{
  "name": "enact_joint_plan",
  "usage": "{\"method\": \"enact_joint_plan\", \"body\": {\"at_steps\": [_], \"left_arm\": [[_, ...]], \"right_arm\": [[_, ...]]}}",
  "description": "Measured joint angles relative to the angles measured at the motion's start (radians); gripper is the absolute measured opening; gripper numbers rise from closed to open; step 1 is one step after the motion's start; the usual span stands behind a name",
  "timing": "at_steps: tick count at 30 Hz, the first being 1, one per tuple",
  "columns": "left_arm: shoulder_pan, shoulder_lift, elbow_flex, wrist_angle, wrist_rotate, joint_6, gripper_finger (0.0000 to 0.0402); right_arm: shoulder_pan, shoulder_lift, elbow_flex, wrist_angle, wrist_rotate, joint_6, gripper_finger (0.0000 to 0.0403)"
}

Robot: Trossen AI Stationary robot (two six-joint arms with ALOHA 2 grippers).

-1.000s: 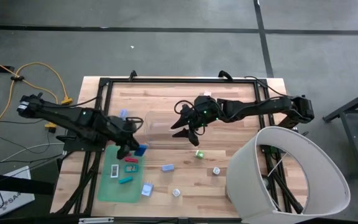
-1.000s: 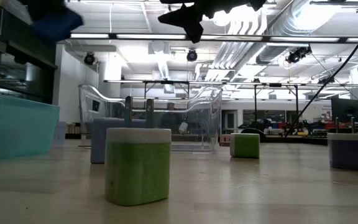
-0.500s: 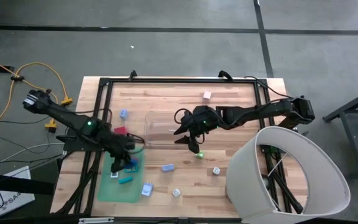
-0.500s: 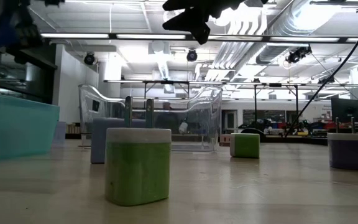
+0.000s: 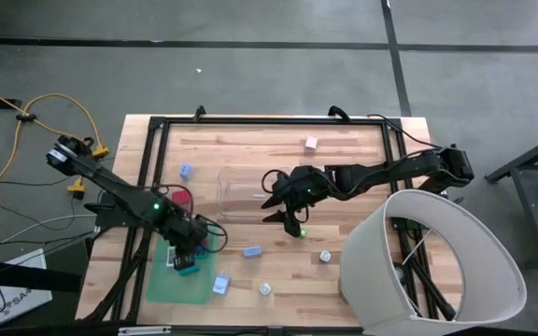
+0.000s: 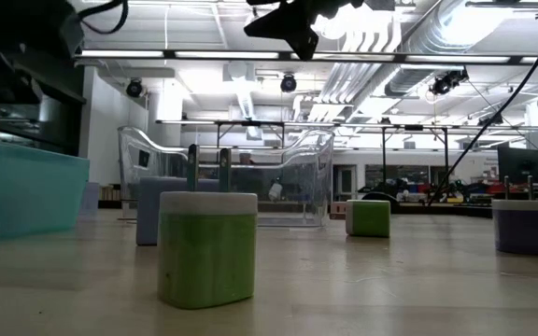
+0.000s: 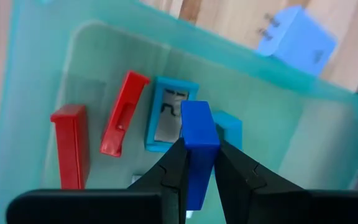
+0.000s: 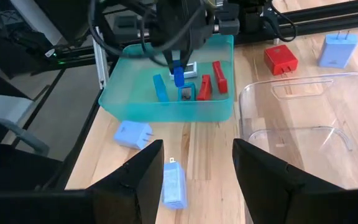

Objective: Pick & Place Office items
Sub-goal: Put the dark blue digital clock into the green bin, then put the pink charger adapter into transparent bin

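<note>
No readable brand or writing on anything that I could make out; the little framed teal piece in the tray had a dark squiggle on its pale face, but it was too blurry to read.

The left end effector was clamped on a small blue block, upright between the fingers, hanging inside the teal tray at the near left of the tabletop. Under it in the tray sat two red pieces, side by side, and a teal bar.

The right end effector hovered mid-tabletop with its fingers spread and nothing in them, just right of the clear bin. A green block lay just near of it.

Loose stuff: a blue plug-shaped piece touching the tray's right wall, another blue one a bit further right, a red block and a pale blue one on the far left side. Far edge and right side of the tabletop looked roomy.
</note>
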Motion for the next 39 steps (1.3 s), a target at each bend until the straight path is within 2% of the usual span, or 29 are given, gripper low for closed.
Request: {"method": "enact_joint_plan", "body": {"at_steps": [11, 16, 20, 39], "left_arm": [[-0.062, 0.134, 0.0, 0.011, 0.009, -0.102, 0.0053], [-0.093, 0.166, 0.0, 0.098, 0.023, -0.125, 0.0053], [-0.11, 0.184, 0.0, 0.143, 0.024, -0.118, 0.0054], [-0.114, 0.194, 0.0, 0.142, 0.025, -0.114, 0.01]], "right_arm": [[0.007, 0.0, 0.0, 0.0, 0.0, 0.0, 0.0178], [0.006, 0.0, 0.0, 0.0, 0.0, 0.0, 0.0178], [0.006, 0.0, 0.0, 0.0, 0.0, 0.0, 0.0178], [0.006, 0.001, 0.0, 0.001, 0.0, 0.018, 0.0178]]}}
